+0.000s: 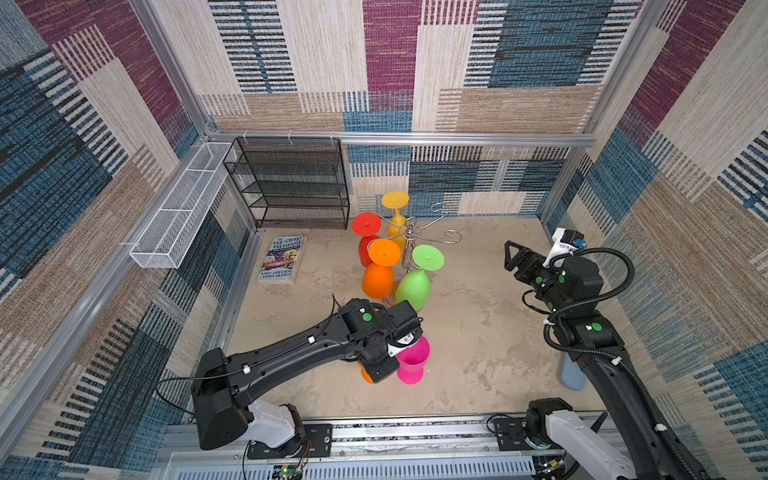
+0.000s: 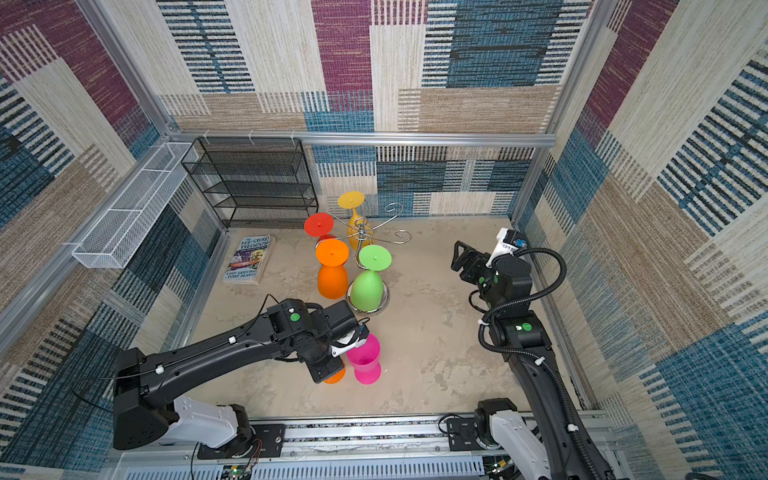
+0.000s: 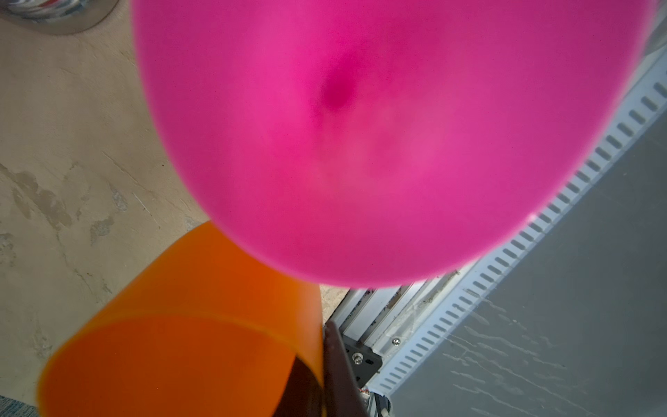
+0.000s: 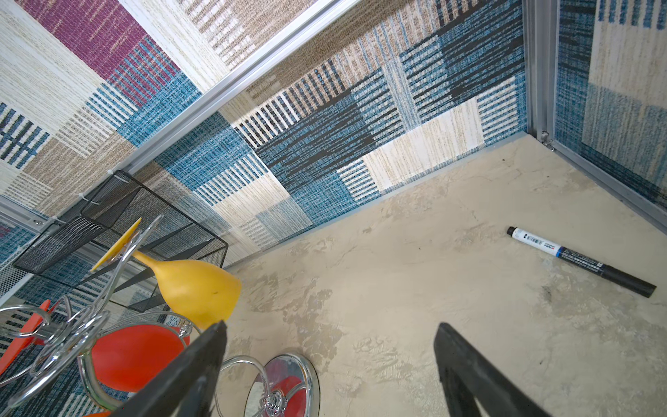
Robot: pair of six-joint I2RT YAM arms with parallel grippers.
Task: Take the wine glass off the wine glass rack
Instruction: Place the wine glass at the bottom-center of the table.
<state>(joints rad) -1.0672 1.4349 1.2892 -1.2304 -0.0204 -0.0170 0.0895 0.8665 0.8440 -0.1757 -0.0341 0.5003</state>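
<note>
Left gripper [image 3: 325, 379] is closed tight near the middle of the table's [image 1: 478, 332] front half. Its wrist view is crowded and blurred. One dark finger shows through an orange wall and the other sits just outside it, so it seems to pinch the rim of the loose orange wine glass [image 3: 180, 325]. The top views show only a sliver of that glass under the arm [image 1: 366, 375].

Just beside it the pink wine glass [image 1: 412, 359] stands upright on the table, mouth up, off the rack.

The wine glass rack [image 1: 409, 232] stands toward the far edge, about midway along it. Four glasses hang upside down from its curled arms: the yellow wine glass [image 1: 395, 200], the red wine glass [image 1: 366, 224], the hanging orange wine glass [image 1: 377, 280] and the green wine glass [image 1: 413, 286]. Two arms are bare.

Right gripper [image 4: 330, 328] hovers by the right edge with jaws wide apart, holding nothing. A marker pen [image 4: 581, 261] lies near the far right corner, and a paperback book [image 1: 282, 259] by the left edge.
</note>
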